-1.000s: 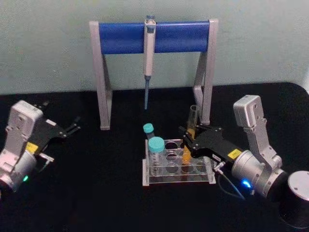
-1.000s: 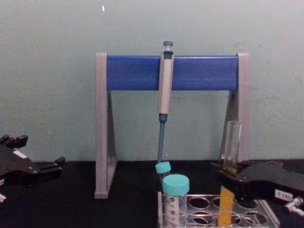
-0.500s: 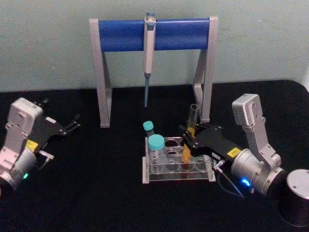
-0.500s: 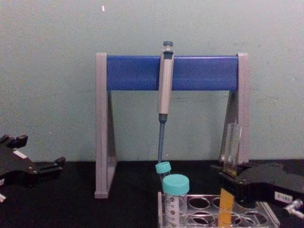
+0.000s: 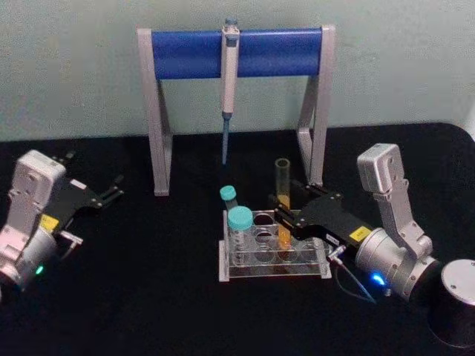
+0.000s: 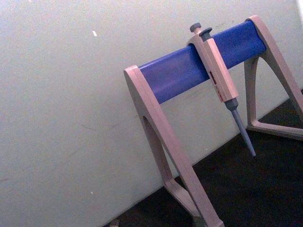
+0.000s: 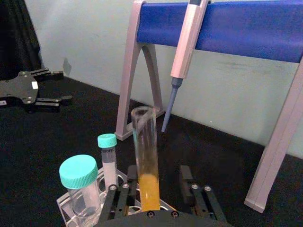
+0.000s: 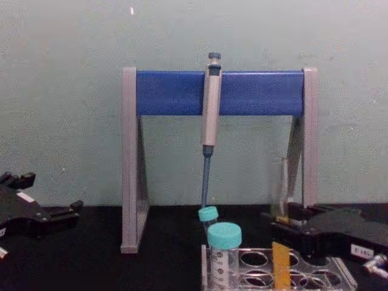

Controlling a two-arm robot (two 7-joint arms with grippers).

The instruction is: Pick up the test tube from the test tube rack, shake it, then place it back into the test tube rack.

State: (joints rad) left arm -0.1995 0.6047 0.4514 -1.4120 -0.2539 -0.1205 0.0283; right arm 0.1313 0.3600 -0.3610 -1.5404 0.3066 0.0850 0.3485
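Note:
The test tube [image 5: 283, 194] is a thin clear glass tube with orange-yellow liquid low down. It stands almost upright with its lower end in a hole of the clear test tube rack [image 5: 272, 273]. My right gripper [image 5: 285, 215] is around its middle. In the right wrist view the tube [image 7: 146, 156] rests against one finger [image 7: 131, 176], and a gap separates it from the other finger, so the right gripper [image 7: 158, 178] is open. My left gripper [image 5: 113, 191] is parked open at the far left of the table.
Two teal-capped vials [image 5: 239, 225] stand in the rack's left holes. The blue-and-grey pipette stand [image 5: 237, 55] with a hanging pipette [image 5: 228, 89] rises just behind the rack. A grey cylinder [image 5: 456, 300] sits at the front right. The black table is bare at the left front.
The tube leaned toward the right before and now stands more upright, its top shifted left. The right gripper has opened wider but stayed in place. The left arm has stayed still.

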